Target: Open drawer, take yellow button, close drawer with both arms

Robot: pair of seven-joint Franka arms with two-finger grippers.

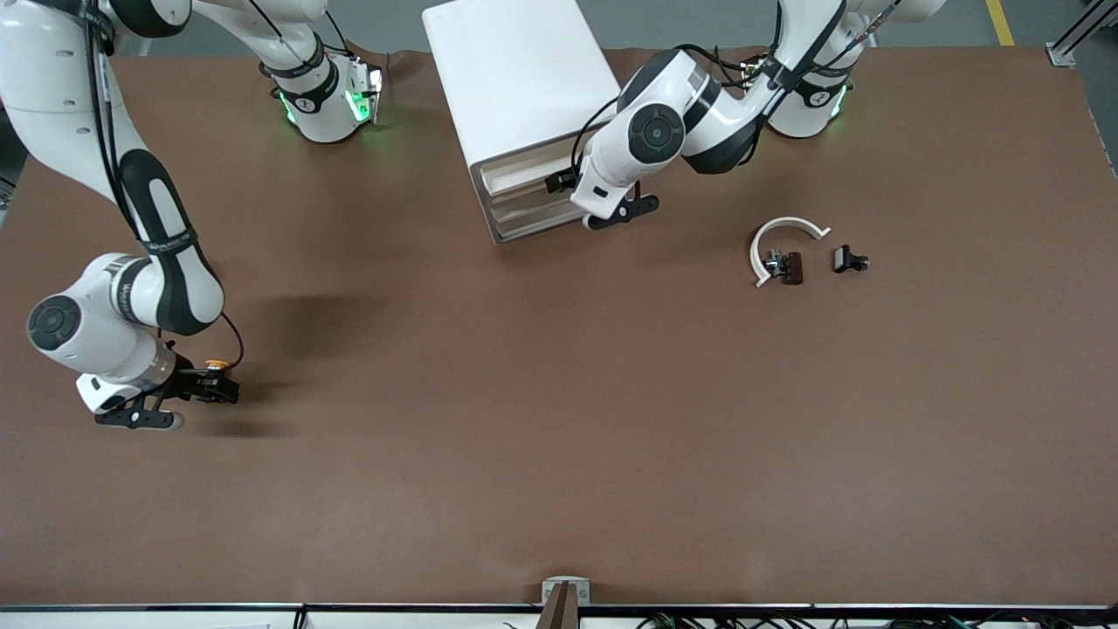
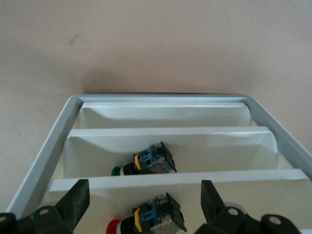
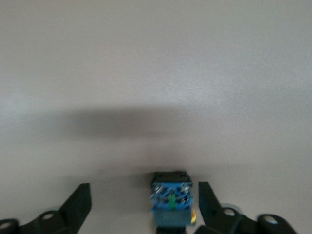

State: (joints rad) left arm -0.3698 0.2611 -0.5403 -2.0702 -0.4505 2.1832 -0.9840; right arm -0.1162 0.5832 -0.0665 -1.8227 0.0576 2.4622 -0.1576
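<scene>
In drawer [image 2: 165, 180]: two buttons. Left gripper [image 2: 144, 204] spread; right gripper [image 3: 145, 207] spread around button [image 3: 170, 202].

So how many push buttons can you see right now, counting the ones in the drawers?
3. An orange-capped button at the right gripper, at the right arm's end of the table; a green-capped one and a red-capped one in separate open drawers under the left gripper. More may be hidden.
</scene>
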